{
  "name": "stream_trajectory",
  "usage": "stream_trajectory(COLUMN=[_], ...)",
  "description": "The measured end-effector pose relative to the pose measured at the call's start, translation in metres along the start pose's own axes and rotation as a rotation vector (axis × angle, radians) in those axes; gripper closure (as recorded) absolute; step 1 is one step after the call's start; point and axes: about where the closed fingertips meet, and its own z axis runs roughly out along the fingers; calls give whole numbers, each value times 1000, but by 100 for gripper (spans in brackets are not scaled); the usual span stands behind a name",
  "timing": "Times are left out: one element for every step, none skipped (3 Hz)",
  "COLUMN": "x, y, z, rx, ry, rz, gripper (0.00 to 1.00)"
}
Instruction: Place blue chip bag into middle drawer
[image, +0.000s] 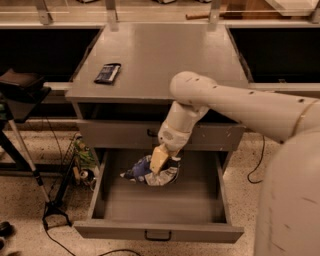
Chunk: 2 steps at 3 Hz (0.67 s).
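Note:
The blue chip bag (144, 171), crumpled dark-blue foil with silvery edges, is held in my gripper (160, 162), which is shut on it. The bag hangs inside the open middle drawer (160, 231), over the back part of its grey floor. The drawer is pulled out wide, with its black bar handle (157, 235) on the front. My white arm reaches down from the right, in front of the upper drawer (115, 134), which is closed.
A small flat dark packet (107, 73) lies on the grey cabinet top (165, 55) at the left. A black stand (22, 100) and cables stand on the floor left of the cabinet. A cable runs down on the right (257, 165).

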Motion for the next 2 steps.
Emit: stream_trajectory(x=[-18, 21], y=[-7, -26], z=[43, 68], rx=[-57, -77], ry=[3, 2], rz=[149, 260], gripper=[100, 100])
